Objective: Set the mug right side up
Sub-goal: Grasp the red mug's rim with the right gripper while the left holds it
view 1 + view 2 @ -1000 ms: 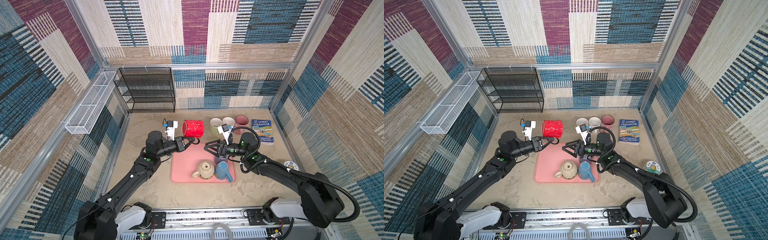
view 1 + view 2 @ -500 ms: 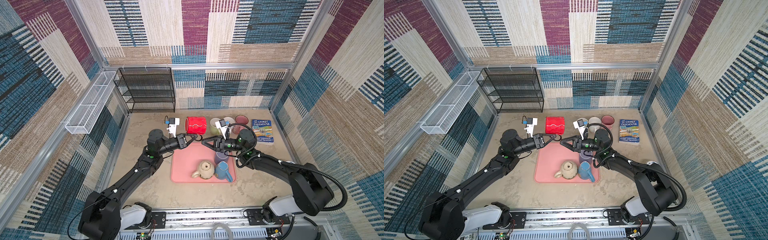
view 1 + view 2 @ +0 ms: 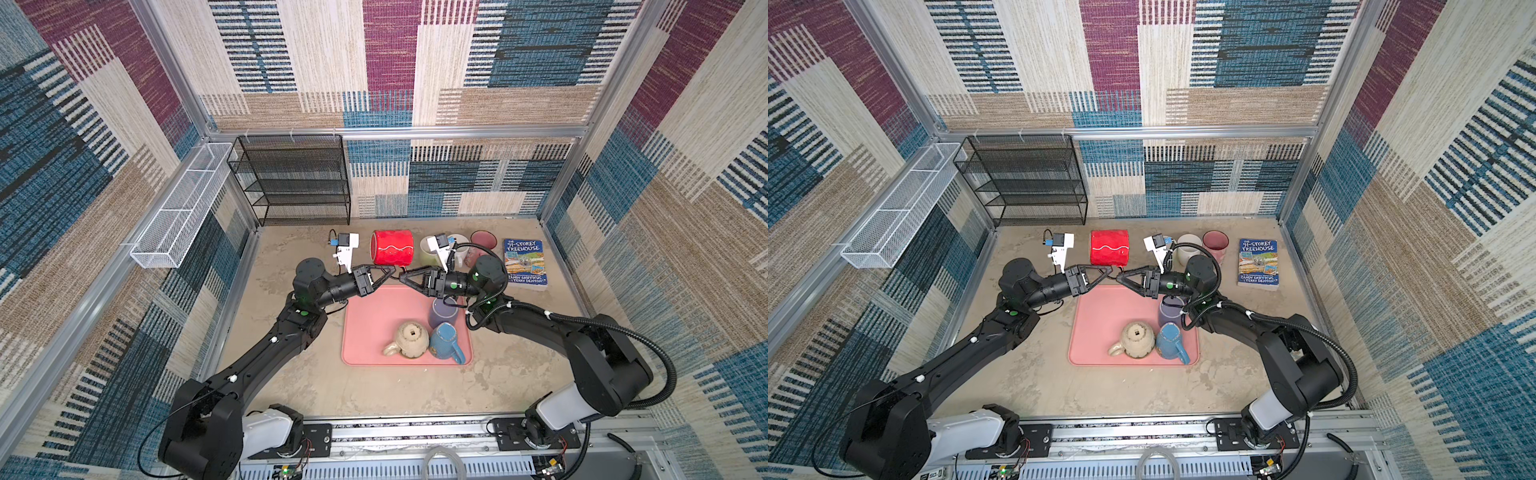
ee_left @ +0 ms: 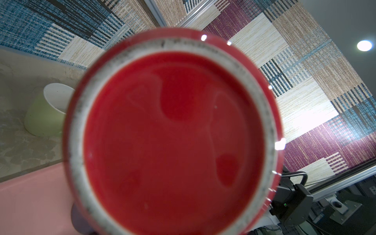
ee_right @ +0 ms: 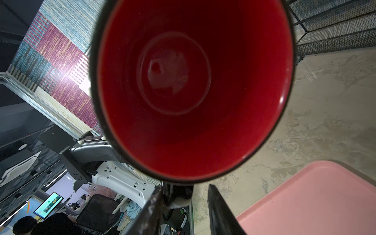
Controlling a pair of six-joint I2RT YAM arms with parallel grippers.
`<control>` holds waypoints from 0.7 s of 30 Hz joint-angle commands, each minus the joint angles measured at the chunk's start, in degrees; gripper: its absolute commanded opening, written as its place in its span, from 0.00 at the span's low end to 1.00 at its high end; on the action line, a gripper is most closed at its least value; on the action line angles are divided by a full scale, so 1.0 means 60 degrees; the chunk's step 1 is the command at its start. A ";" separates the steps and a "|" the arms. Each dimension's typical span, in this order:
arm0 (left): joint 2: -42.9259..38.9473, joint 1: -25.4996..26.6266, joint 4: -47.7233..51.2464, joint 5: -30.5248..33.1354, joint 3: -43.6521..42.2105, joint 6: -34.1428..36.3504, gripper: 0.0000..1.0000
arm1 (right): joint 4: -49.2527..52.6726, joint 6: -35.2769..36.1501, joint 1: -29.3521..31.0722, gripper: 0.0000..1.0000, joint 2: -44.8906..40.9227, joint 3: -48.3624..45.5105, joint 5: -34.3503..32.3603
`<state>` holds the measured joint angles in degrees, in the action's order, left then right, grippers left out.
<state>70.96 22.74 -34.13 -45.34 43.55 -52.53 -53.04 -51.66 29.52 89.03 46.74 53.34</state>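
Observation:
The red mug hangs on its side above the table behind the pink tray. Its base fills the left wrist view; its open mouth faces the right wrist camera. My left gripper is under the mug, shut on its handle; the mug hides the jaws in the left wrist view. My right gripper meets it tip to tip. In the right wrist view, the right gripper straddles the dark handle piece. One finger lies against that piece, with a gap before the other.
On the tray stand an upturned beige mug, a blue mug and a purple mug. Green, white and pink cups and a book sit behind. A black rack stands at the back left.
The left gripper has carried the red mug a little farther back and turned it. The right gripper has moved left to the mug's handle and narrowed its jaws.

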 commanded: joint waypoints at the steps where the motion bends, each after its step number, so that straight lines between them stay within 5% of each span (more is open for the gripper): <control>1: 0.0024 0.0004 -0.1130 -0.0126 -0.0055 0.0083 0.00 | -0.1276 -0.0805 -0.0026 0.38 0.0209 0.0131 0.0133; 21: 0.0328 0.0046 -0.1479 -0.0163 -0.0117 0.0206 0.00 | -0.2280 -0.1714 -0.0027 0.28 0.1050 0.0648 0.0067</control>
<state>72.53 22.79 -38.04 -44.88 42.92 -52.45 -62.50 -60.12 29.39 94.85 49.98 53.98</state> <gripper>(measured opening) 0.164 0.282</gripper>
